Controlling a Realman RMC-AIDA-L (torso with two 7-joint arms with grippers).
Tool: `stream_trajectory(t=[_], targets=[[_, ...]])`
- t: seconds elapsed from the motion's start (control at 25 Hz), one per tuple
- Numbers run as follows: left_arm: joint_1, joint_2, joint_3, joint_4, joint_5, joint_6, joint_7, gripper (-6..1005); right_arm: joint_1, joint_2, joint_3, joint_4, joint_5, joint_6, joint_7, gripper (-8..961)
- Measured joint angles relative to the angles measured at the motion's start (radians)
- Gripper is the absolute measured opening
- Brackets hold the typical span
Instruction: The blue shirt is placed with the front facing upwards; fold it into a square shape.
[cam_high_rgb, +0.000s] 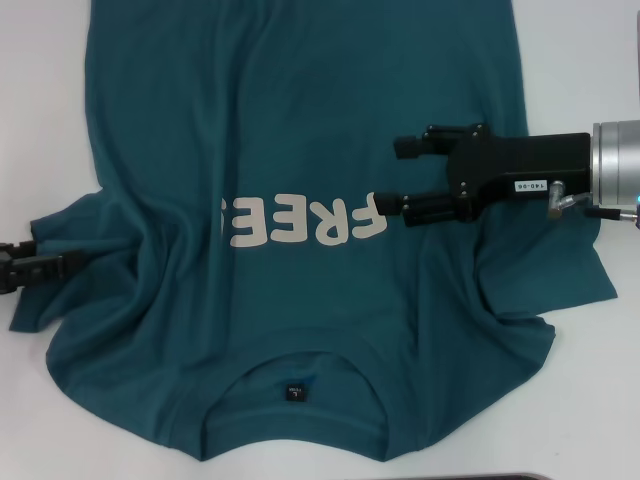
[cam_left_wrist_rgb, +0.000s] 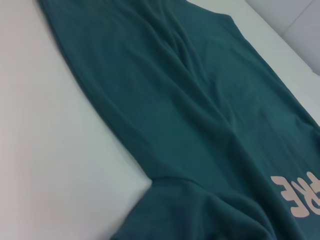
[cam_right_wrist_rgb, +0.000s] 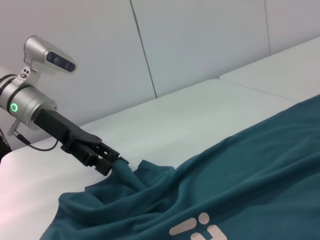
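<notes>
Shirt: The blue shirt (cam_high_rgb: 300, 150) lies flat on the white table (cam_high_rgb: 40, 120) with its front up. The collar is on the robot's side and the hem is on the far side.

Words on shirt: The cream "FREE!" lettering (cam_high_rgb: 305, 220) runs across the chest. One end of it sits right at the tips of the right gripper.

Left gripper: The left gripper (cam_high_rgb: 45, 270) is at the left edge of the shirt, down low by the table. In the right wrist view the left gripper (cam_right_wrist_rgb: 112, 162) has its fingers open at the left sleeve (cam_high_rgb: 70, 250). The cloth bunches up in folds right by the fingers.

Why it reaches there: I think it will grab the sleeve so it can lift that side and lay it over the middle. That would make one straight side for the square.

Right gripper: The right gripper (cam_high_rgb: 400, 178) reaches in from the right side, over the chest. Its two fingers are spread apart and hold nothing. One finger is near the end of the lettering and the other is farther toward the hem.

Why it is there: I think it is getting ready to press or grab the cloth under it, so the shirt does not slide when the sleeve is pulled.

Right sleeve: The right sleeve (cam_high_rgb: 560, 270) lies under the right arm, spread out on the table.

How far along: The shirt is not folded yet. Both sides are open.
</notes>
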Motion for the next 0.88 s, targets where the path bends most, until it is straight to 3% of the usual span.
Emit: stream_trajectory(t=[0.64, 0.88], targets=[[-0.011, -0.009, -0.006, -0.012, 0.023, -0.057, -0.028, 814, -0.005, 0.0, 0.009, 0.0, 0.0, -0.006, 0.0, 925], [-0.013, -0.009, -0.005, -0.012, 0.032, -0.06, -0.035, 553, -0.005, 0.0, 0.01, 0.0, 0.0, -0.008, 0.0, 924]])
